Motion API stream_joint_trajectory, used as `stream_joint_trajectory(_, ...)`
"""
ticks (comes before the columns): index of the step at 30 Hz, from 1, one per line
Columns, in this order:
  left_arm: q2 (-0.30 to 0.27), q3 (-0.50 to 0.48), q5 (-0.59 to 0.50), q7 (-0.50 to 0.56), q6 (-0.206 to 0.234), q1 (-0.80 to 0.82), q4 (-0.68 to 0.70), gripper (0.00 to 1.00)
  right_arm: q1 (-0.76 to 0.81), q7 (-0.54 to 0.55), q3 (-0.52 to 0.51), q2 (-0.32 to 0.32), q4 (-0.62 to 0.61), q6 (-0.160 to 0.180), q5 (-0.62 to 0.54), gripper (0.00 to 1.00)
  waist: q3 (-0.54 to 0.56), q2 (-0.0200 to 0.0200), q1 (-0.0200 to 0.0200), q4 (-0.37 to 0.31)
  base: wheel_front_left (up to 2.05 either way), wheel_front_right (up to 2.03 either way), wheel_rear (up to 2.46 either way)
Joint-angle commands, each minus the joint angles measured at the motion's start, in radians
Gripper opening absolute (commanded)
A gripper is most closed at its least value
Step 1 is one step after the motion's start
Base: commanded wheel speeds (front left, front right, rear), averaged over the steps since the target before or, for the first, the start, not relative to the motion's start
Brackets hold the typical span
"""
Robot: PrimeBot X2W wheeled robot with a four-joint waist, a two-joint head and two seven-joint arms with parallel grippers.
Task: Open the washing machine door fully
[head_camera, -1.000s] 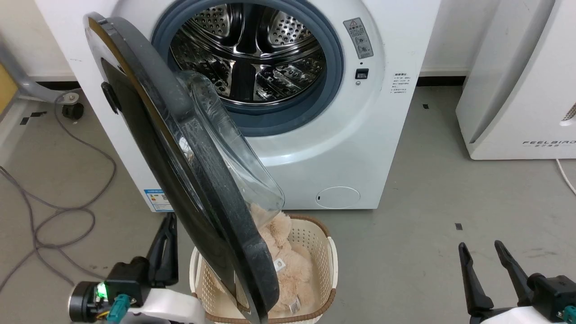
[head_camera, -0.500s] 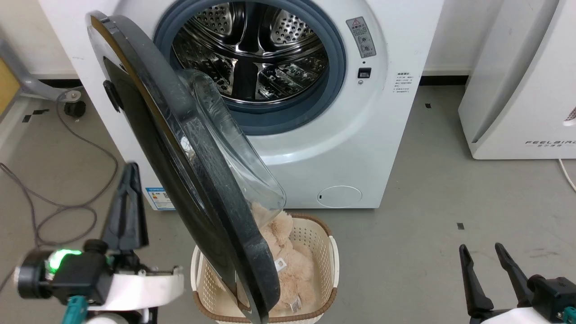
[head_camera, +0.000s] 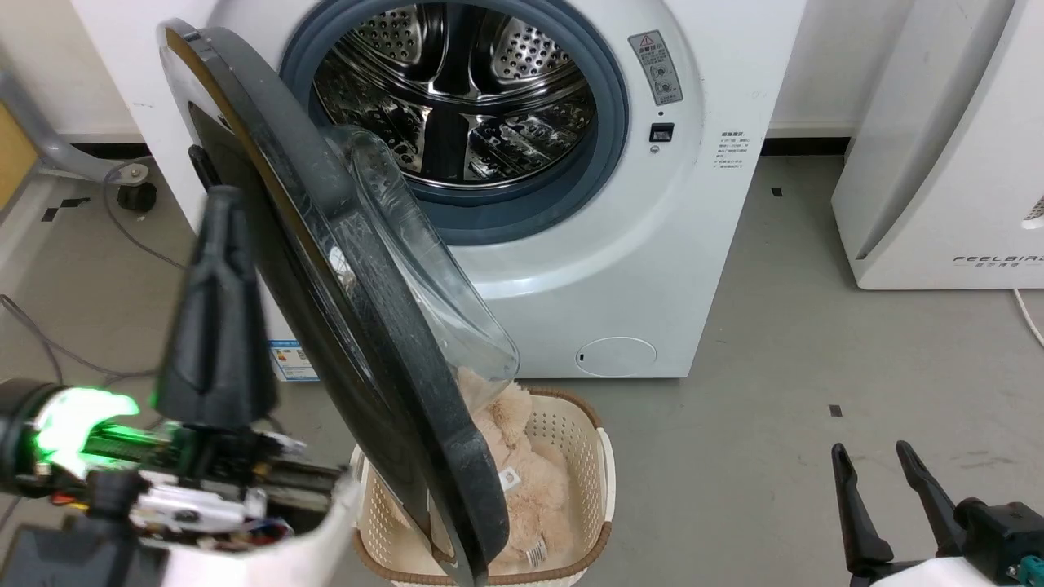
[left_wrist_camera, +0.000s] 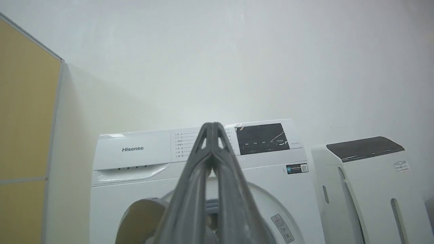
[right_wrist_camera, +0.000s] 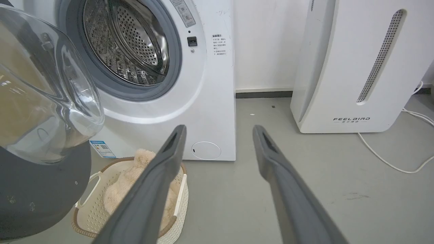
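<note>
I have the washing machine door (head_camera: 383, 342) standing part-way open, hinged on the left side of the washing machine (head_camera: 652, 269) and swung out towards my head camera, so the steel drum (head_camera: 457, 106) and its grey rubber ring (head_camera: 608, 130) are exposed. My left pincer (head_camera: 217, 212) is raised on the outer, black side of the door, its two fingers pressed together with nothing between them. I cannot tell whether it touches the door. The left wrist view looks past those closed tips (left_wrist_camera: 212, 127) at the machine's control panel. My right pincer (head_camera: 869, 447) sits low at my right over bare floor (head_camera: 775, 408), fingers spread and empty, well apart from the door. What crowds the door's path is a cream laundry basket (head_camera: 599, 465) on the floor at the machine's foot, with a beige plush toy (head_camera: 522, 481) in it. The door's lower edge hangs right over the basket's left half. On the floor to the left of the machine lie grey cables (head_camera: 24, 326) and a castor (head_camera: 134, 196) near the wall. To the right stands a white appliance marked FEELBIRD (head_camera: 938, 163) with a white cord (head_camera: 1024, 314) beside it.
</note>
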State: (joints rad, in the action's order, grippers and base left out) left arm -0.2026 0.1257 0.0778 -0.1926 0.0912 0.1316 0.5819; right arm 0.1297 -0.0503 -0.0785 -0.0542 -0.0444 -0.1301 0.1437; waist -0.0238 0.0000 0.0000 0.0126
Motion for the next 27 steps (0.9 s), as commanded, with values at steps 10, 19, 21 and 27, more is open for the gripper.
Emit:
stream_joint_trajectory(10,0.052,0.266,0.118,0.103,-0.12,-0.018,0.027,0.0,-0.015,0.001,0.003,0.004,0.008,-0.001,0.009,1.0,-0.003,0.0,0.0,0.002,0.0,0.0,0.0)
stream_joint_trajectory(19,0.057,0.426,0.191,0.276,-0.138,-0.147,-0.088,0.0,-0.017,0.002,0.01,0.004,0.02,-0.001,0.012,1.0,-0.01,0.0,0.0,0.001,0.0,0.0,0.0)
stream_joint_trajectory(21,0.051,0.444,0.196,0.32,-0.127,-0.176,-0.112,0.0,-0.017,0.002,0.01,0.004,0.023,-0.001,0.013,1.0,-0.011,0.0,0.0,0.002,0.0,0.0,0.0)
stream_joint_trajectory(27,0.043,0.457,0.194,0.381,-0.09,-0.225,-0.222,0.0,-0.018,0.004,0.017,0.004,0.031,-0.001,0.016,1.0,-0.012,0.0,0.0,0.003,0.0,0.0,0.0)
